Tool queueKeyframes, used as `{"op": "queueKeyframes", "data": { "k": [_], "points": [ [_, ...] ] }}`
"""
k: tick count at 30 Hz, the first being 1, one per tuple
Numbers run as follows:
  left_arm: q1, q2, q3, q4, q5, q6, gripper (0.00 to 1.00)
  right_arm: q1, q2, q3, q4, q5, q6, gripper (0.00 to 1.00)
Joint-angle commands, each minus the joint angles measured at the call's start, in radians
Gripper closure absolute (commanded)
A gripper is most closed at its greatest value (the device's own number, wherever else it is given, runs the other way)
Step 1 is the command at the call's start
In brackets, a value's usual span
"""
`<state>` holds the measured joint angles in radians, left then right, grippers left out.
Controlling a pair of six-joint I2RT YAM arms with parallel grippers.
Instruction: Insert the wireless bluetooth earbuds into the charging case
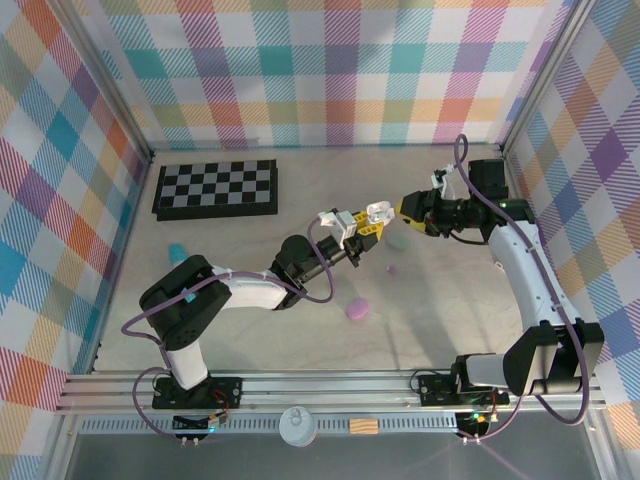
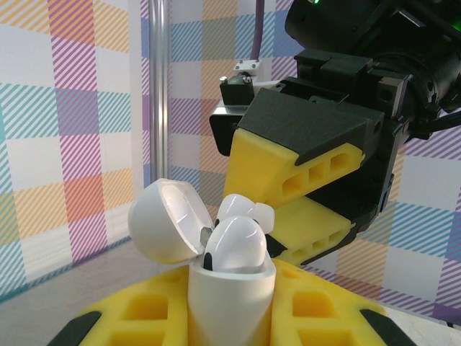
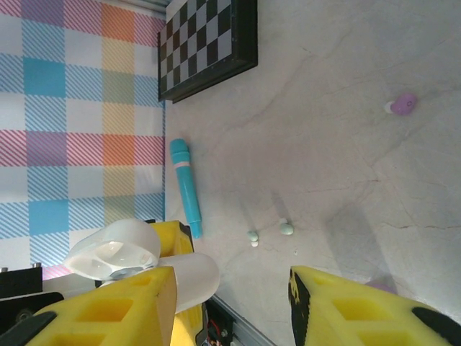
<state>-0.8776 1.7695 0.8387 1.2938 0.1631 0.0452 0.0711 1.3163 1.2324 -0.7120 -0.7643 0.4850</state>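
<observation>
My left gripper is shut on a white charging case, held upright above the table with its lid swung open. One white earbud sits in the case's mouth. A second white bud rises just behind it, close to the yellow fingers of my right gripper. My right gripper is partly open, with nothing between its fingers; the case lies against its left finger. From above, the case hangs between the two grippers. Two mint buds and a purple bud lie on the table.
A folded chessboard lies at the back left. A teal cylinder rests near the left wall. A purple case sits in front of the left arm and a mint case under the grippers. Plaid walls enclose three sides.
</observation>
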Motion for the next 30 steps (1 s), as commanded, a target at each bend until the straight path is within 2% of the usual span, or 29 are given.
{"op": "queueKeyframes", "data": {
  "k": [1,30],
  "points": [
    [-0.009,-0.017,0.028,0.066,0.006,0.002,1.0,0.004,-0.025,-0.007,0.003,-0.055,-0.01,0.55],
    [-0.009,-0.008,0.042,0.065,0.018,-0.016,1.0,0.044,0.003,-0.016,-0.023,-0.05,-0.017,0.55]
  ]
}}
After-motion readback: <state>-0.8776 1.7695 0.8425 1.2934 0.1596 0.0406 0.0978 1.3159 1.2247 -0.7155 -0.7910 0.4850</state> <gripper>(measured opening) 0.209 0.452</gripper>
